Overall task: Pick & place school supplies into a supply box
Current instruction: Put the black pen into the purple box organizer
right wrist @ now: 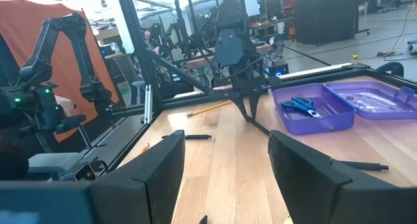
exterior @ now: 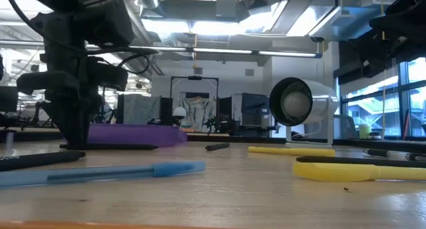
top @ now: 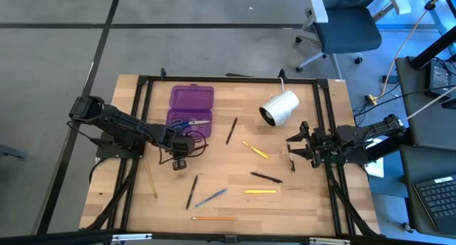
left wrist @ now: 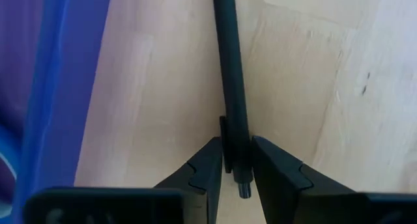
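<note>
The purple supply box (top: 191, 97) lies open at the far left of the table, with the blue-handled scissors (top: 191, 122) in its near tray (right wrist: 326, 118). My left gripper (top: 179, 159) stands just near of the box, pointing down, shut on a black pen (left wrist: 229, 68). My right gripper (top: 298, 147) hovers open at the table's right side, touching nothing. Loose on the table are a black pen (top: 231, 129), a yellow pen (top: 255, 149), a blue pen (top: 211, 197) and an orange pencil (top: 214, 218). My left gripper (left wrist: 236, 146) pinches the black pen near its clip end (left wrist: 234, 129) between the two fingers (left wrist: 208, 162). It comes from above, pointing down, fingers across the pen. The pen runs away from the fingers low over the wood, its far end (right wrist: 266, 131) down at the table.
A white cylindrical device stands at the far right of centre. More pens lie nearer: a black one (top: 266, 176), a yellow marker (top: 260, 191), another black one (top: 192, 191) and a yellow pencil (top: 151, 177). A black frame (top: 142, 81) rims the table.
</note>
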`<state>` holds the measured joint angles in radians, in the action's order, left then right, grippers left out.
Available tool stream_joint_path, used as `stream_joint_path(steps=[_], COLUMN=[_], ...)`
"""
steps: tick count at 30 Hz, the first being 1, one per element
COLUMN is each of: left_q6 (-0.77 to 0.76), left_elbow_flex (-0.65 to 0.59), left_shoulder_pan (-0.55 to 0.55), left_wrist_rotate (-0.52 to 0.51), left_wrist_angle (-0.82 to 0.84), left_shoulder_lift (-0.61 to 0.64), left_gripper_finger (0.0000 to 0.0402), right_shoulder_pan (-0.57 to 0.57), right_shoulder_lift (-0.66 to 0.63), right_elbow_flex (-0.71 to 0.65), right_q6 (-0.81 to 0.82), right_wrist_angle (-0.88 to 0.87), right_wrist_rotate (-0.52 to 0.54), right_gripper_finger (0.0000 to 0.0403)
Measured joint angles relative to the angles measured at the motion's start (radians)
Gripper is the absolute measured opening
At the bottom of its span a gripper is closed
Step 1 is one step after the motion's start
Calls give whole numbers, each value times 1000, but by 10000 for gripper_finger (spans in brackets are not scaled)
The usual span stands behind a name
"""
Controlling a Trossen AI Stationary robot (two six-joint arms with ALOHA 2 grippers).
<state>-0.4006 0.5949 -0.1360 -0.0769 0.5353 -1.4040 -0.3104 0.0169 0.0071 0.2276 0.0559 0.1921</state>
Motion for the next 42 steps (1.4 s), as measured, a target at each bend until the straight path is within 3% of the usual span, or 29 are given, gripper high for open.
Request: stream_joint_path(steps=[10,27,37,42], left_q6=[116,124,174,178], left_elbow_flex=[-1,97,160,160], left_shoulder_pan=[0,0,22,60], left_wrist_rotate=[-6,29,25,-61], left_wrist_angle=[2,101,193,300], left_shoulder_lift=[-1,1,100,191], left_gripper_finger=[29,29,21,20], right_shoulder_pan=[0,0,0,0], right_shoulder_lift=[0,0,0,0], right_elbow_flex=[0,0,0,0], right_q6=[0,0,0,-3], right_wrist_angle=[0,0,0,0], right_wrist_rotate=[0,0,0,0], right_gripper_finger=[225,225,225,225])
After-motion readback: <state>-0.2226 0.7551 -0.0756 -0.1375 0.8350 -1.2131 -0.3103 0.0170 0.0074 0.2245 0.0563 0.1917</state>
